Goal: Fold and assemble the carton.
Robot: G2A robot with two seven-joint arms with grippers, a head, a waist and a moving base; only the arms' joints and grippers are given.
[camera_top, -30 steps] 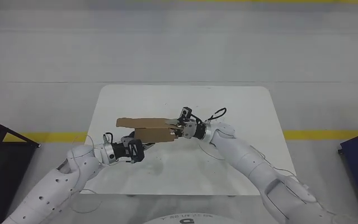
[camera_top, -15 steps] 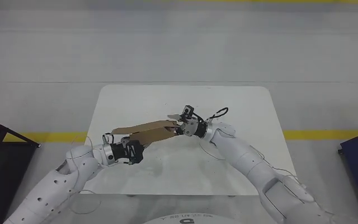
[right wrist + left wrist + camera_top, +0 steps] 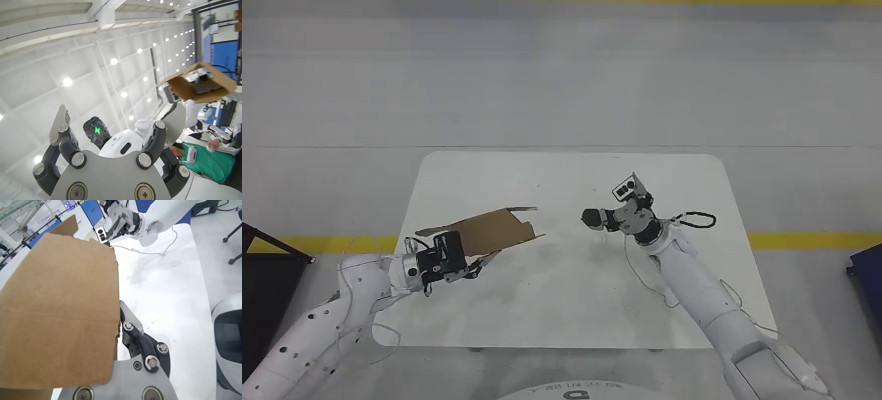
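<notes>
The brown cardboard carton [image 3: 487,232] is held above the left part of the white table [image 3: 572,300], partly opened into a tube with its flaps loose. My left gripper [image 3: 467,262] is shut on the carton's near edge. In the left wrist view the carton [image 3: 56,294] hides one finger, and the other finger [image 3: 123,315] presses against its edge. My right gripper [image 3: 590,216] hangs open over the middle of the table, apart from the carton and to its right. In the right wrist view the right gripper [image 3: 119,115] points upward with nothing between its fingers, and the carton [image 3: 198,85] shows farther off.
A loose cable [image 3: 697,218] loops beside the right arm's wrist. A dark object [image 3: 262,250] stands on the floor left of the table. Bare tabletop lies between the two grippers and toward the front edge.
My right gripper has let go of the carton, drawn back to the right and turned upward. The left arm has pulled the carton to the left, and it has spread open.
</notes>
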